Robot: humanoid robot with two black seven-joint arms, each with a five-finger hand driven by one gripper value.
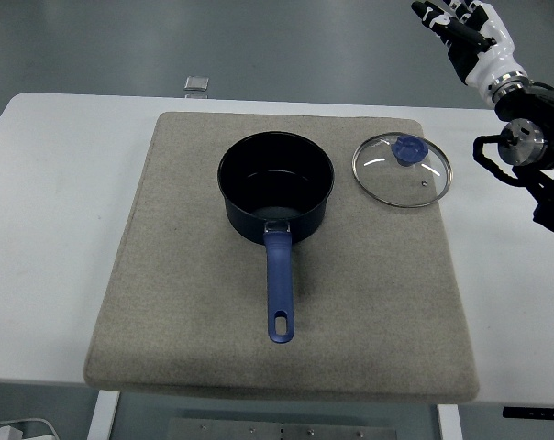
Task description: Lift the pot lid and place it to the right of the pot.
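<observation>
Looking down, I see the lid [402, 170] lying flat on the grey mat [185, 302], just right of the pot [275, 186] — apart from it, blue knob up. My right hand [460, 32] is raised at the far right corner, well clear of the lid, fingers spread and holding nothing.

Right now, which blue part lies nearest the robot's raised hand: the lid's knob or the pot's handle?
The lid's knob, far right on the mat; the pot's handle points toward the near edge.
</observation>
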